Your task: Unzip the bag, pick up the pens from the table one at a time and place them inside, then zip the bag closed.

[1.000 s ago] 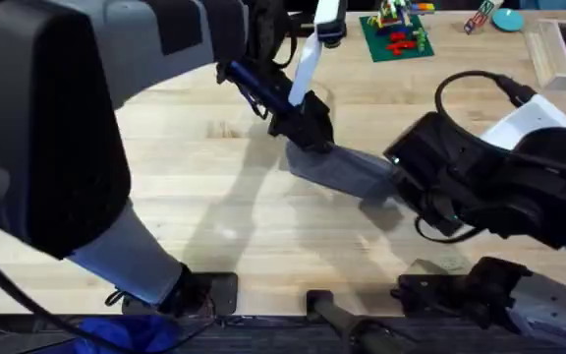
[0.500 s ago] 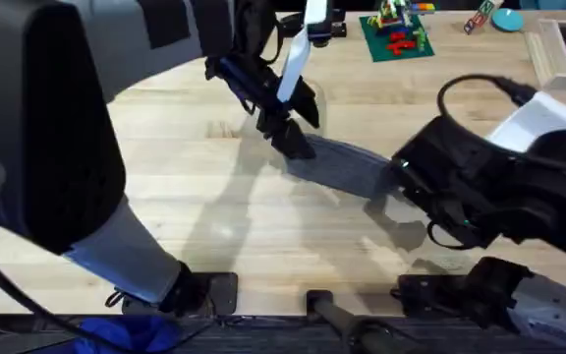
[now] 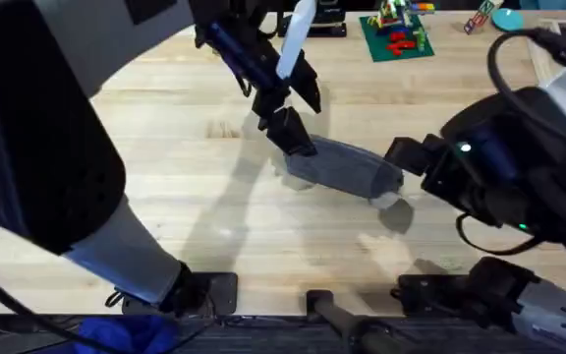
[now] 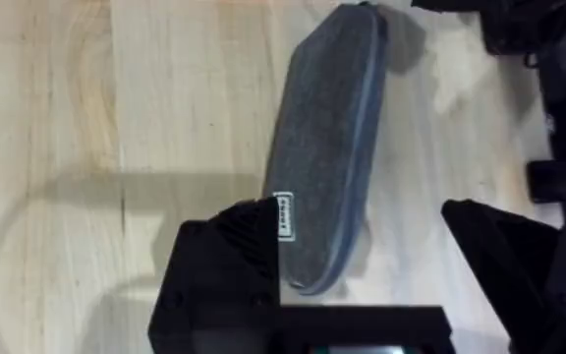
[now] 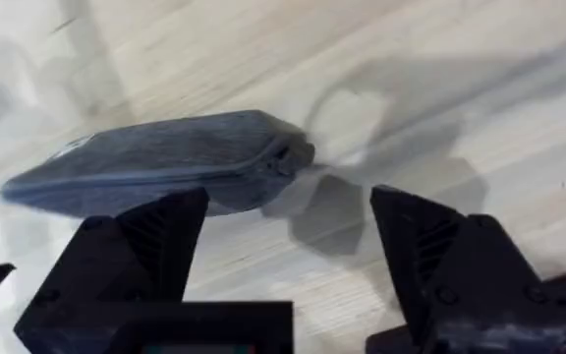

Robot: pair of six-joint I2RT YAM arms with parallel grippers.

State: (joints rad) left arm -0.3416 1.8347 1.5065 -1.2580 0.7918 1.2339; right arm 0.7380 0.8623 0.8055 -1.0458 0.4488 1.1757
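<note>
Bag [image 3: 342, 167]: lay flat on the counter [image 3: 165, 177], zipper seemingly shut, between both pincers.
Left pincer [image 4: 362, 285]: spread wide, both fingers well above the bag's near end, gripping nothing.
Right pincer [image 5: 288, 246]: spread wide, just beside the bag's zipper-pull end, holding nothing.
Change: right pincer drew back off the bag within the last second; bag settled flat.
Meaning: zipping apparently finished, both pincers letting go; pens likely inside, though unseen.

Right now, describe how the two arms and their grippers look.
Both arms are black with grey shells. The left gripper has black angular fingers and a white link above. The right gripper is black, with a green light and looping black cable.
</note>
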